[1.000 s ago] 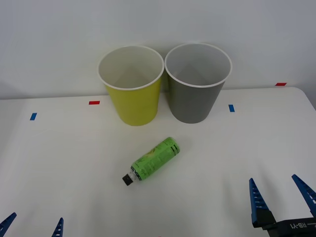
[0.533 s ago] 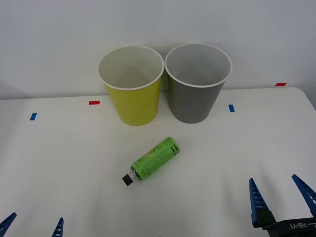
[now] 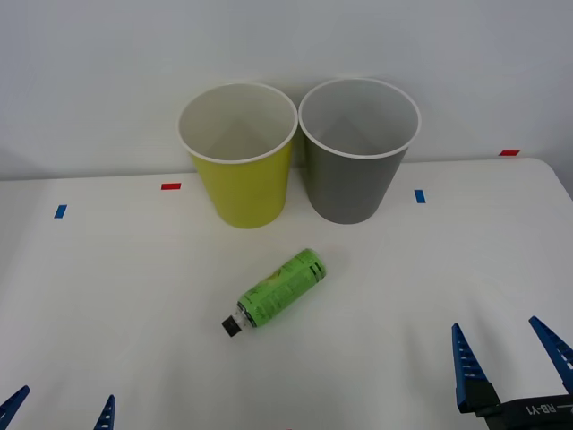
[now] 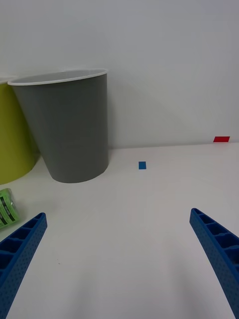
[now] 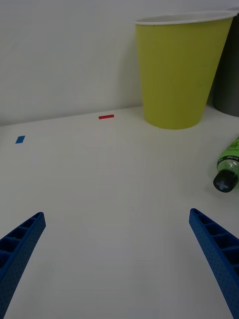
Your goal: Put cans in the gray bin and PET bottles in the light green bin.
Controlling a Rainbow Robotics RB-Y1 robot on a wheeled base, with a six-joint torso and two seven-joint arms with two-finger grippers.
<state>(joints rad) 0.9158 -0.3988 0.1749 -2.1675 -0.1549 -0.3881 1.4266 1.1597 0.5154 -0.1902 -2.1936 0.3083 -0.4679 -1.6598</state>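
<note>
Green-labelled PET bottle (image 3: 278,288), black cap, lying on its side on the white bench (image 3: 107,296), cap end toward the robot's left; untouched. Behind it, side by side near the wall: light green bin (image 3: 240,175) on the left, gray bin (image 3: 354,166) on the right, both upright and seemingly empty. Right gripper (image 3: 510,358) and left gripper (image 3: 61,408) wait at the near bench edge, fingers spread apart, holding nothing. Step in hand: none begun. Next move likely calls for reaching the bottle and grasping across its body.
</note>
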